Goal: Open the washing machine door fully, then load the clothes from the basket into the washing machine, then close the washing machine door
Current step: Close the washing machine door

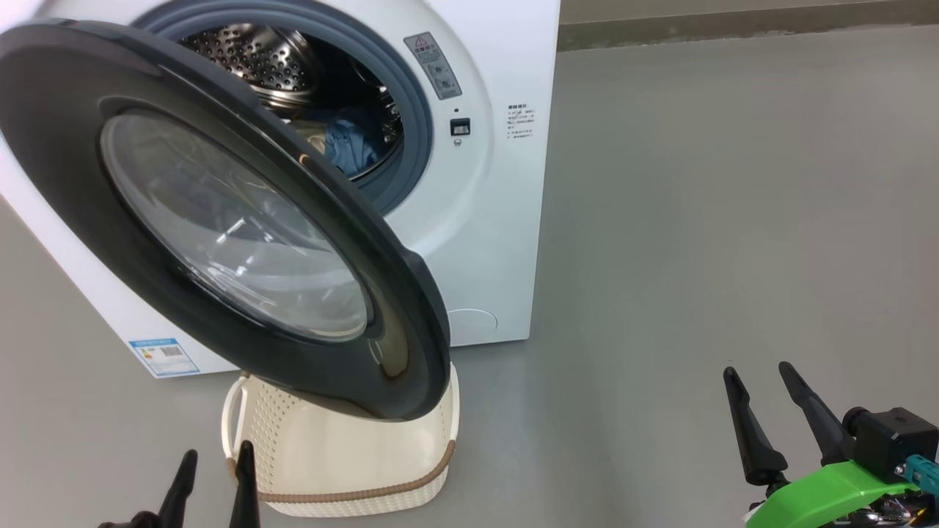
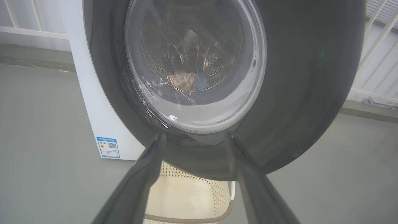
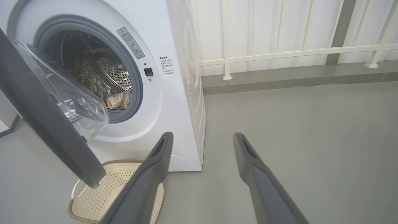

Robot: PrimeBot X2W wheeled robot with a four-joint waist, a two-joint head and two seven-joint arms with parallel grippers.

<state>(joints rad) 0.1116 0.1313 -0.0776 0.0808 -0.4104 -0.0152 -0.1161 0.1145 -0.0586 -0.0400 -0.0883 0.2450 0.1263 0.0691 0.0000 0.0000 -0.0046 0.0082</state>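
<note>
The washing machine (image 1: 484, 220) stands white at the upper left. Its door (image 1: 66, 147), black-rimmed with a clear glass bowl, stands partly open and swings out over the basket (image 1: 345, 455). The clothes (image 1: 352, 139), blue and cream, lie inside the steel drum; through the door glass (image 2: 192, 102) the clothes (image 2: 186, 81) show too. What I see of the cream basket (image 3: 102, 193) holds nothing. My left gripper (image 1: 218, 451) is open, low beside the basket and just short of the door's lower rim. My right gripper (image 1: 757, 369) is open over bare floor, far right of the machine.
Grey floor (image 1: 697, 257) spreads wide to the right of the machine. A raised kerb (image 3: 279, 81) and a white railing (image 3: 279, 51) run along the back. A blue label (image 1: 163, 357) sits low on the machine's front.
</note>
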